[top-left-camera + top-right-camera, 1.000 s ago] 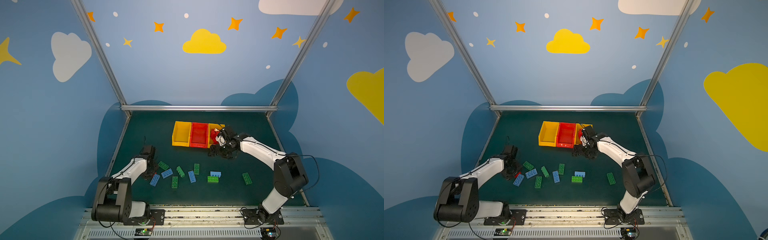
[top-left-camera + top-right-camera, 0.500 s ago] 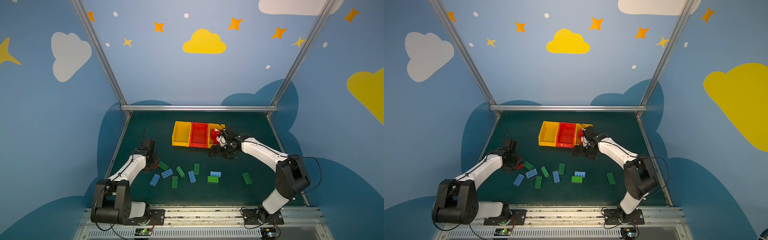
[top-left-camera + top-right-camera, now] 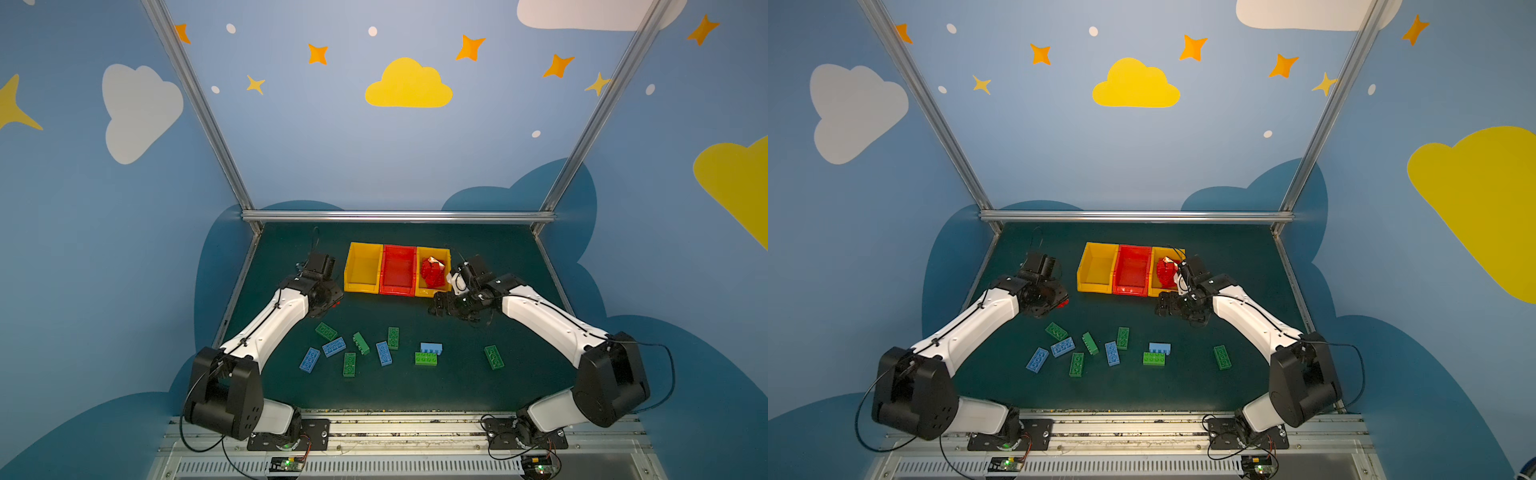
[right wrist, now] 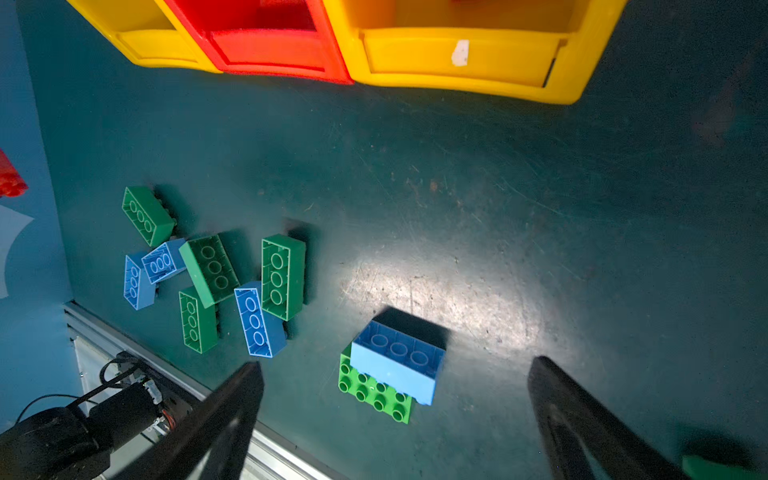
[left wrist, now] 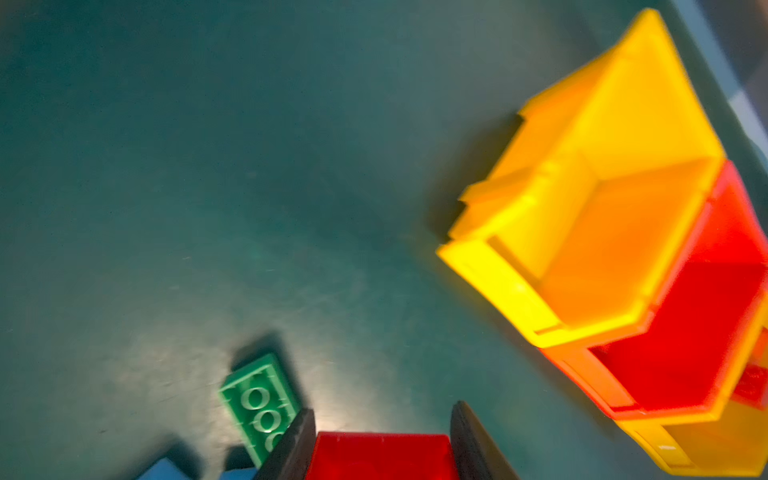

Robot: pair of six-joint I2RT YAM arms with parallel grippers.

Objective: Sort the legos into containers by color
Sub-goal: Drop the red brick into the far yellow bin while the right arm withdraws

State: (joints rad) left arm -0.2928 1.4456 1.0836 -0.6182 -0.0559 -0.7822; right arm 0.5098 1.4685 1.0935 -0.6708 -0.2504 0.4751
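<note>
Three joined containers stand at the back of the mat: a left yellow bin (image 3: 362, 288), a red bin (image 3: 398, 291) and a right yellow bin (image 3: 426, 293). Red legos (image 3: 432, 271) are piled in the right yellow bin. My left gripper (image 5: 382, 415) is shut on a red lego (image 5: 380, 455), hovering just left of the left yellow bin (image 5: 498, 274); in a top view only a bit of that red lego (image 3: 1063, 304) shows. My right gripper (image 4: 397, 365) is open and empty, low in front of the right yellow bin (image 4: 461, 79).
Green and blue legos lie scattered near the front: a green one (image 3: 326, 331), blue ones (image 3: 333, 347) (image 3: 383, 353), a light blue brick (image 4: 397, 365) lying against a green one (image 4: 374, 395), and a lone green one (image 3: 493, 356) on the right. A metal rail (image 3: 374, 415) edges the front.
My left gripper has risen from among the scattered legos with the red lego and moved back towards the bins. The right arm has drawn back a little to the right.
</note>
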